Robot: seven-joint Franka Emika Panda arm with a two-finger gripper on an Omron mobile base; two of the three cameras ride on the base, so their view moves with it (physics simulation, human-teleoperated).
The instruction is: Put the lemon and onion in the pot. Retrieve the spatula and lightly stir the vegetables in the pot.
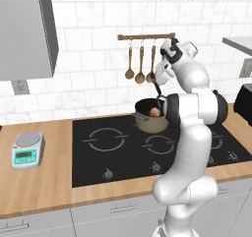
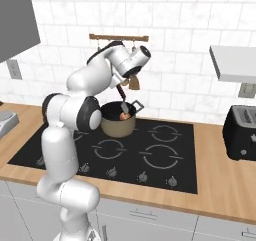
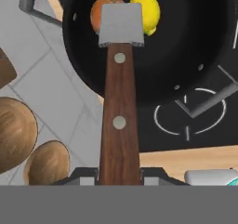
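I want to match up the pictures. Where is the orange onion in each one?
Left base view: the onion sits inside the pot, centre right.
Right base view: onion in the pot, left of centre.
Hand view: onion top centre, behind the spatula blade.
Shared landmark: the pot.

Hanging spoons close behind the raised arm; stovetop right of pot open.
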